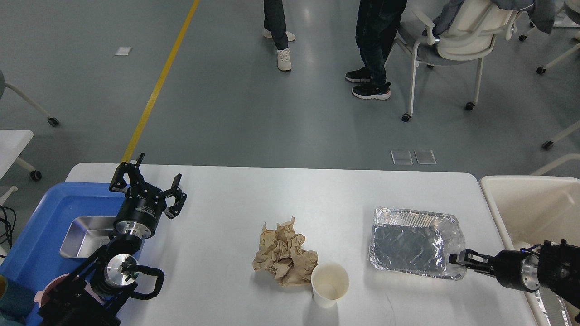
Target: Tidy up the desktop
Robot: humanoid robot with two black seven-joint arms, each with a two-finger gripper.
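White desktop [272, 199] fills near view w/ foil tray [414, 242] at right: right gripper [458, 259] pinches its near-right rim, left gripper [147, 183] spread empty, so you lift slow & level twd bin [530, 203].

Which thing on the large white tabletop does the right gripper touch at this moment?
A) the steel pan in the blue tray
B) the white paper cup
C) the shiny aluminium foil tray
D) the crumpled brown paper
C: the right gripper has its fingertips at the near right corner of the shiny aluminium foil tray; the crumpled brown paper and white paper cup lie apart from it.
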